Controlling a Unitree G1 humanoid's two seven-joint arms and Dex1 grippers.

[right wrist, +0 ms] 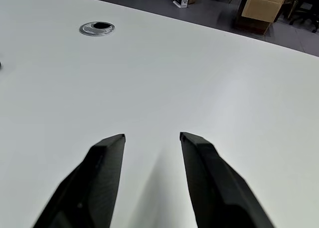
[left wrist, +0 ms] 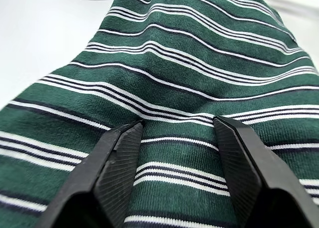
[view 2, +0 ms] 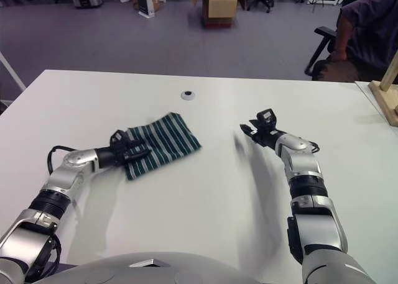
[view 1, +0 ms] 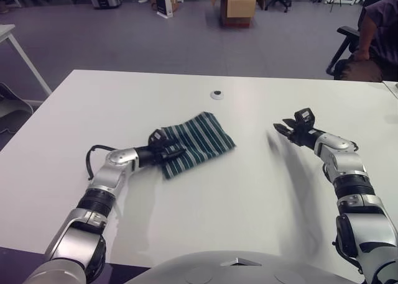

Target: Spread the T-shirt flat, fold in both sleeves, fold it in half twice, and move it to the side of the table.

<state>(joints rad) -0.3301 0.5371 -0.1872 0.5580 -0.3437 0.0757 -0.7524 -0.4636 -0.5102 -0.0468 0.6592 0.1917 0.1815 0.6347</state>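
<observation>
The green T-shirt point(view 1: 199, 141) with white stripes lies folded into a small rectangle at the centre-left of the white table point(view 1: 205, 203). My left gripper point(view 1: 173, 152) is at the shirt's near-left edge. In the left wrist view its fingers point(left wrist: 119, 163) stand apart with the striped cloth point(left wrist: 189, 63) between and under them, so it is open. My right gripper point(view 1: 278, 128) hovers over bare table to the right of the shirt, about a hand's width away, open with nothing between its fingers point(right wrist: 204, 173).
A round cable grommet point(view 1: 217, 95) sits in the table beyond the shirt. A wooden stand point(view 2: 385, 97) is at the table's far right edge. Bare table stretches on all sides of the shirt, widest toward the right.
</observation>
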